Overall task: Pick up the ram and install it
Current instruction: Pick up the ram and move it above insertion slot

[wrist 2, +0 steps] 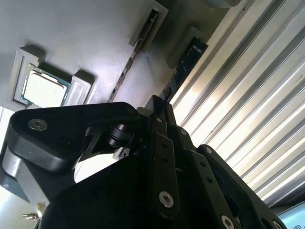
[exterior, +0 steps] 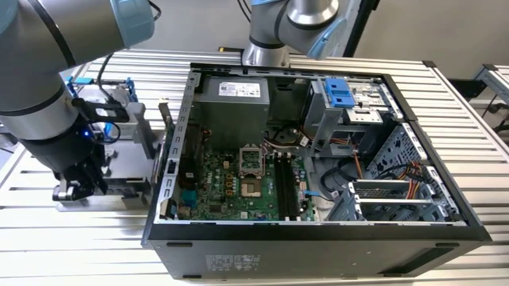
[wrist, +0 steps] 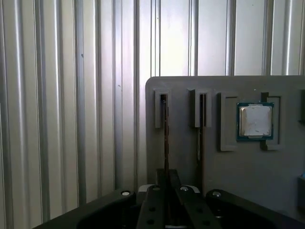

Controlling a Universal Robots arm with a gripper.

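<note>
One ram [wrist: 165, 138] stands edge-on in a grey holder [wrist: 183, 157]; thin, dark.

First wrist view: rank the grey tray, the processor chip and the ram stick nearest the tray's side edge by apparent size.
1. The grey tray, easily the largest.
2 and 3 are unsure. The ram stick is seen edge-on, as a thin line longer than the processor chip, while the chip shows more face area.

Thin ram [wrist: 166, 136] edge-up in grey holder [wrist: 228, 167]
</note>
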